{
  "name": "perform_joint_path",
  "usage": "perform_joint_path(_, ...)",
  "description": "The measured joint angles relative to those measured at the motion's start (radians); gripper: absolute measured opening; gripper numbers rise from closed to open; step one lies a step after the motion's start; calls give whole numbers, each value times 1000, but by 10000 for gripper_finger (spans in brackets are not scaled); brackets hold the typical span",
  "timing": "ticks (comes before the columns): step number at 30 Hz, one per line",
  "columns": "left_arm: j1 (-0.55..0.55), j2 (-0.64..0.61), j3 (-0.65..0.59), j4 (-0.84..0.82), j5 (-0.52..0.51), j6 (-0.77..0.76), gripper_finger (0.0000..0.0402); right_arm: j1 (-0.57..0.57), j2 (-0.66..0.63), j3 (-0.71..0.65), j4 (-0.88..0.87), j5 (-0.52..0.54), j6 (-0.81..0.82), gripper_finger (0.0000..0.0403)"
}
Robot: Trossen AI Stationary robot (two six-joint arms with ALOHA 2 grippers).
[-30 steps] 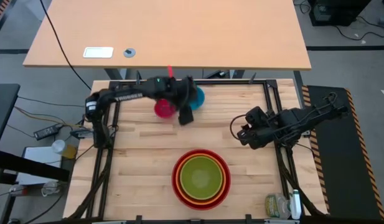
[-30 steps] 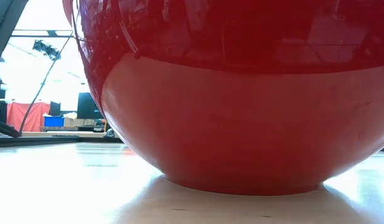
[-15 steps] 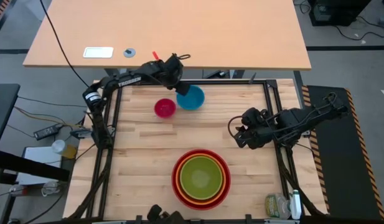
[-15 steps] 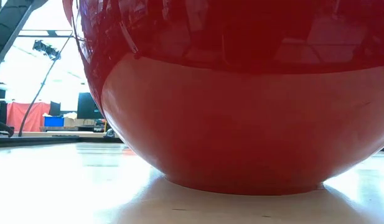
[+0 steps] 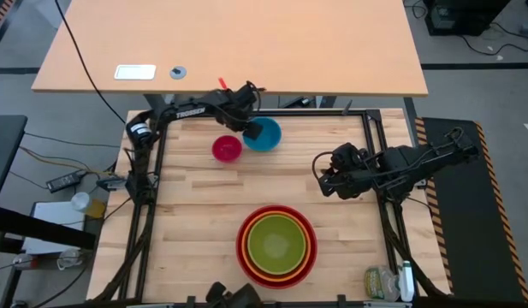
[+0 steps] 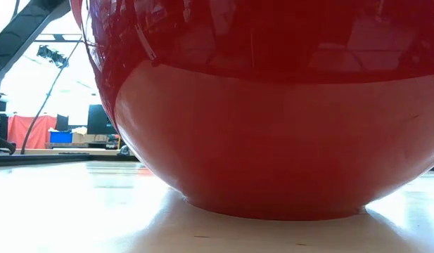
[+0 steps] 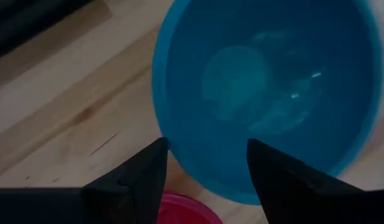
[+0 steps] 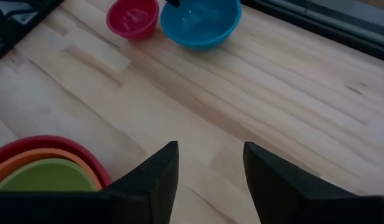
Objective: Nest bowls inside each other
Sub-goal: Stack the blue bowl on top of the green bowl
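Note:
A blue bowl (image 5: pixel 265 135) stands on its base near the table's far edge, and a smaller pink bowl (image 5: pixel 227 149) stands upright just to its left. My left gripper (image 5: pixel 250 127) hangs open over the blue bowl's (image 7: pixel 266 81) left rim; in the left wrist view (image 7: pixel 207 146) one finger stands over the inside and one outside. A red bowl (image 5: pixel 243 248) at the near middle holds an orange bowl (image 5: pixel 276 275) and a yellow-green bowl (image 5: pixel 276 242). My right gripper (image 5: pixel 325 181) waits open above the table's right middle.
The red bowl's wall (image 6: pixel 273 140) fills the low view. A dark metal frame (image 5: pixel 152 214) runs along the table's sides. A plastic bottle (image 5: pixel 379 282) lies at the near right corner. Bare wood (image 5: pixel 195 222) spreads over the near left.
My left gripper has swung from above the gap between the pink and blue bowls toward the far edge, rolled its wrist, and come down over the blue bowl's left rim. The bowls have stayed where they were.

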Motion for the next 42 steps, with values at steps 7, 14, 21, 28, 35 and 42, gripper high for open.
perform_joint_path(7,9,35,0,-3,-8,-35,224,1,0,0,2,-2,-7,187)
perform_joint_path(14,0,33,2,-15,-42,-41,205,3,0,0,2,-6,-21,187)
perform_joint_path(21,1,33,2,-27,-41,-40,114,3,0,0,7,-4,-30,187)
perform_joint_path(28,-5,33,2,-37,-36,-39,18,3,0,0,29,-2,-49,187)
perform_joint_path(35,-5,32,2,-35,-36,-47,12,3,0,0,46,0,-61,187)
perform_joint_path(42,-34,-40,0,-9,9,21,4,3,0,0,32,-4,-82,187)
